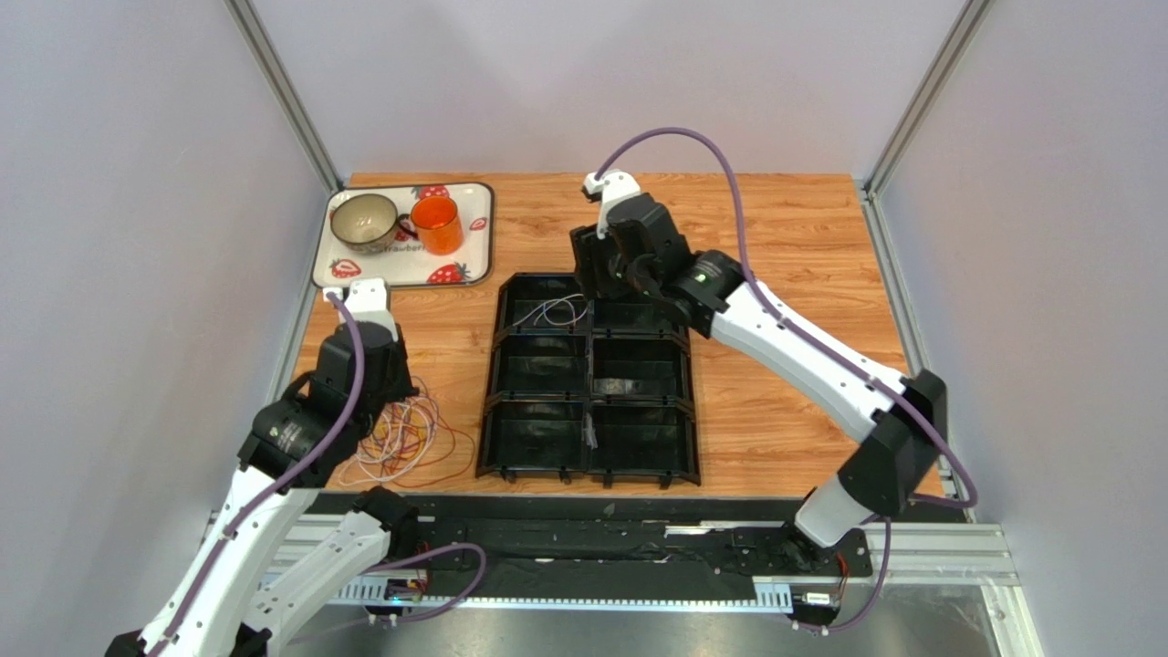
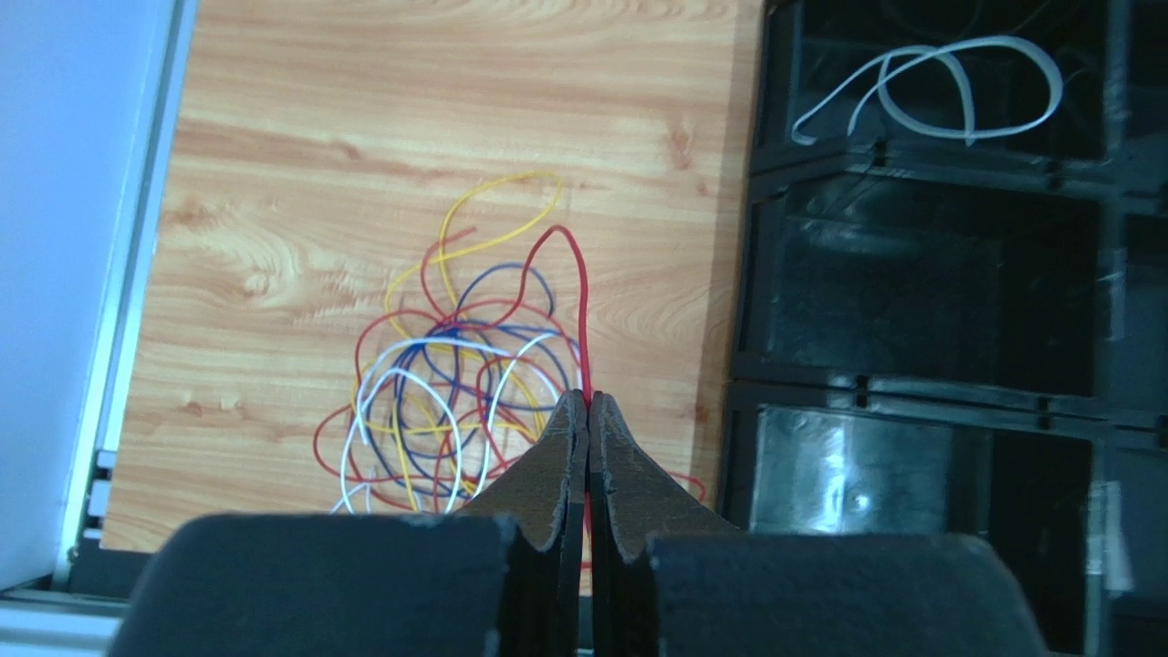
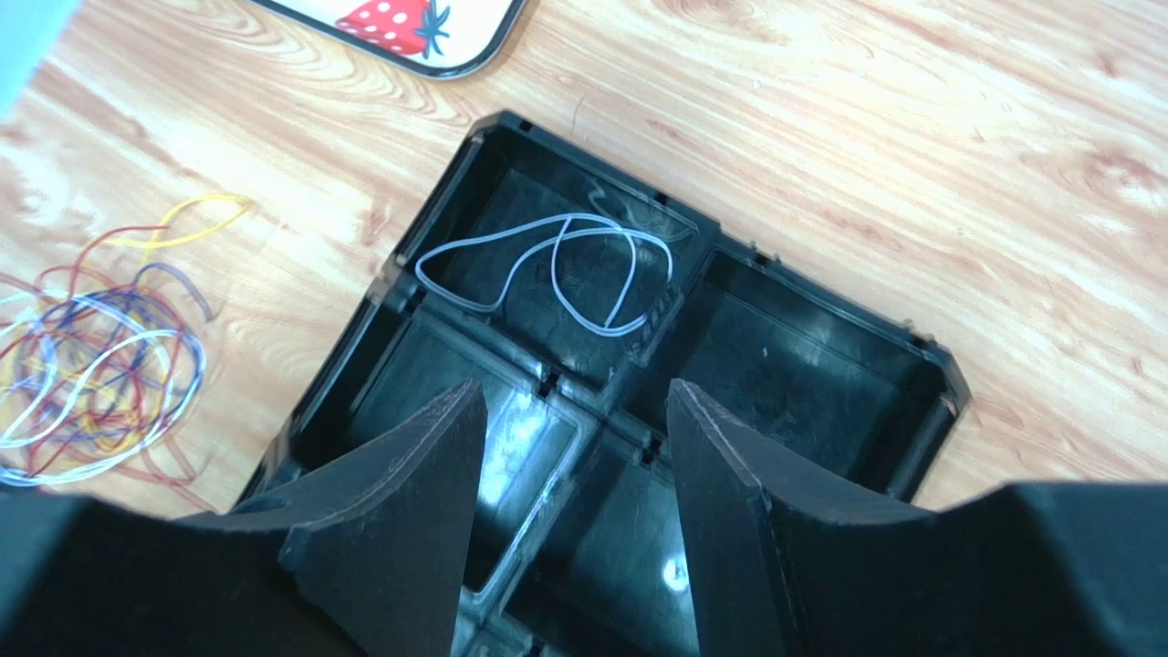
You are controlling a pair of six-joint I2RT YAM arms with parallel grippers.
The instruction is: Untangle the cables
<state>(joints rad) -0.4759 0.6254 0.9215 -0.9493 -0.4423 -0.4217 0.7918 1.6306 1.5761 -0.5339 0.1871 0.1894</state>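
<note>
Red cable [image 2: 581,294] is pinched in the shut left gripper [image 2: 588,404], low centre of the left wrist view, at the right edge of the tangle [image 2: 439,397]. Right gripper [image 3: 576,411] stands wide and empty above the tray [image 3: 946,377]. White cable [image 3: 549,267] lies in the tray's bin at top left. Best to lift red slowly, straight up, and watch for snagged loops.
</note>
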